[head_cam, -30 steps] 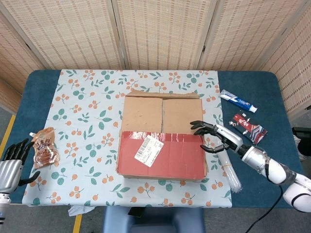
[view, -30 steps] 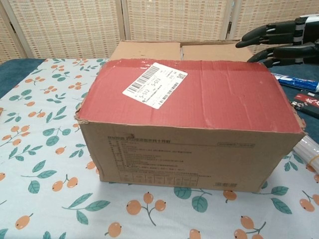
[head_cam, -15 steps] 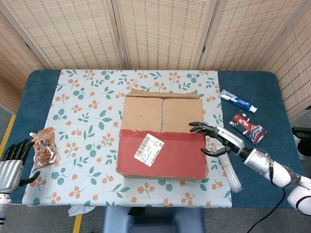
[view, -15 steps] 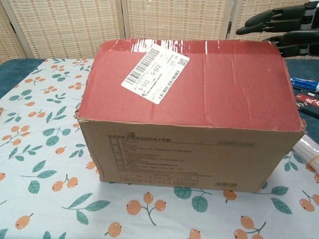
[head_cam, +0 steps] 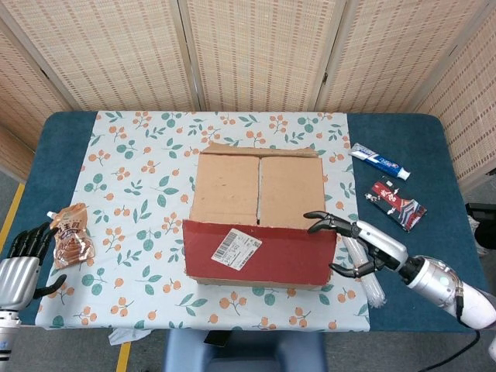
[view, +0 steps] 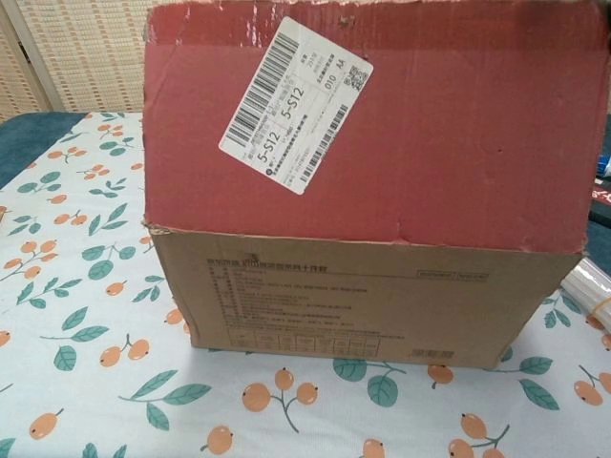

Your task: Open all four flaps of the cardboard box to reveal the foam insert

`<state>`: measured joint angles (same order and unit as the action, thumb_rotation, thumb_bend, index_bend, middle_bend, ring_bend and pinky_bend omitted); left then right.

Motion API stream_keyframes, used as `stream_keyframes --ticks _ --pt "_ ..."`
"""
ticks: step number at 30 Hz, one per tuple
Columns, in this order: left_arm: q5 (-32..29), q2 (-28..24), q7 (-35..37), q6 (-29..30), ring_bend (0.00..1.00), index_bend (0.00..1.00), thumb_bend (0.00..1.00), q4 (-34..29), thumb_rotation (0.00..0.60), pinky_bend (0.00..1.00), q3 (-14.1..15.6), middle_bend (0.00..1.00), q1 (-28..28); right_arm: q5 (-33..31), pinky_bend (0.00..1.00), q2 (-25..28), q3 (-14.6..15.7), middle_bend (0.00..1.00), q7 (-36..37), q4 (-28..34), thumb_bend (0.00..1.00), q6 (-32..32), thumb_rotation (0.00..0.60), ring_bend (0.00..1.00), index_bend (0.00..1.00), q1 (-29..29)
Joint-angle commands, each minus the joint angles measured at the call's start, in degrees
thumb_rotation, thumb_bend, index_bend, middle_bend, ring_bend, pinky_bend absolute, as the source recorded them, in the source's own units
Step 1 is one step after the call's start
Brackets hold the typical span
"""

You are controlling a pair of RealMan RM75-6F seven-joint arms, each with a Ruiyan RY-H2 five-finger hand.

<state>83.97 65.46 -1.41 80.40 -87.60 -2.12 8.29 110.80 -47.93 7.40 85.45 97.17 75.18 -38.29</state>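
The cardboard box (head_cam: 260, 194) sits mid-table on the floral cloth. Its red front flap (head_cam: 256, 249) stands raised nearly upright and fills the upper chest view, red flap (view: 430, 134), with a white barcode label (view: 296, 105) on it. Behind it two brown inner flaps (head_cam: 226, 186) lie flat and closed. My right hand (head_cam: 358, 246) is at the flap's right end, fingers spread, its upper fingertips (head_cam: 316, 217) touching the flap's top corner. My left hand (head_cam: 22, 260) rests at the table's left front corner, holding nothing. No foam shows.
A brown snack pouch (head_cam: 70, 234) lies beside my left hand. A toothpaste tube (head_cam: 380, 161) and a red packet (head_cam: 397, 203) lie to the right of the box. A clear tube bundle (head_cam: 366, 271) lies under my right hand. Bamboo screens stand behind.
The red front flap has swung up from flat to nearly upright. My right hand moved toward the front of the table with the flap's right end. The left hand stayed put.
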Motion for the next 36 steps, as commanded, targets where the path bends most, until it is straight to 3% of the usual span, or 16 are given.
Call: stream_keyframes --ticks 1,8,17,36 --pt "0.2 0.1 -0.4 0.1 0.00 0.00 0.30 -0.1 0.600 0.00 0.1 0.00 0.0 3.2 0.24 3.9 1.8 0.10 -4.7 4.6 0.42 2.5 0.600 0.24 0.23 1.6" --pt "0.5 0.2 -0.8 0.2 0.00 0.00 0.30 -0.3 0.600 0.00 0.1 0.00 0.1 9.9 0.24 8.1 6.1 0.08 -14.7 11.1 0.42 1.8 0.600 0.22 0.23 4.2" --pt "0.9 0.2 -1.0 0.4 0.00 0.01 0.30 -0.5 0.600 0.00 0.2 0.00 0.1 15.6 0.19 8.4 9.6 0.04 -23.2 12.6 0.42 2.7 0.600 0.18 0.20 7.0" --pt "0.8 0.2 -0.7 0.5 0.00 0.01 0.30 -0.4 0.600 0.00 0.2 0.00 0.1 18.0 0.14 10.1 10.4 0.00 -27.2 13.6 0.42 5.6 0.600 0.14 0.09 7.3"
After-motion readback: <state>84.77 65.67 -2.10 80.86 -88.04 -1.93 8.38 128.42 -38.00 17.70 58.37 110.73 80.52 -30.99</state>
